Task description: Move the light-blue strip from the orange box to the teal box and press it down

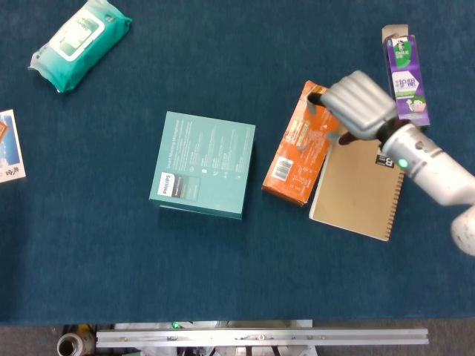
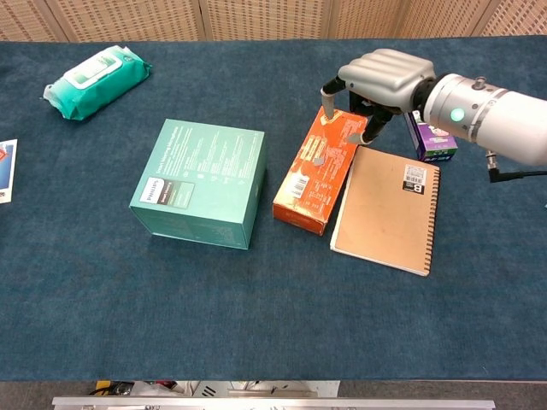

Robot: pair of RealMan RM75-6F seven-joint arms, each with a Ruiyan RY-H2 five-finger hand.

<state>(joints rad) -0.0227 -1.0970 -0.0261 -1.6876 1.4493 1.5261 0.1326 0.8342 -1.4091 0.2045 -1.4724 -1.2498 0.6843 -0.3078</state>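
Desk (image 2: 282, 325) covered in dark blue felt-like cloth; behind its far edge, woven tan wall panels (image 2: 256, 17); along the near edge, a metal rail (image 1: 260, 337). Right hand (image 1: 358, 104) hangs over the far end of the orange box (image 1: 304, 144), fingers curled downward with tips at or just above the box top; contact cannot be confirmed, nothing visibly held. Left hand out of view. Strip (image 2: 318, 160) seems to be the small pale mark mid-top of the orange box; too small to be sure. Teal box (image 1: 204, 163) sits mid-desk, left of orange. Notebook (image 1: 362, 180) touches the orange box's right side. Purple carton (image 1: 406, 81) near right edge, wipes pack (image 1: 78, 41) far-left corner, card (image 1: 10, 146) at left edge.
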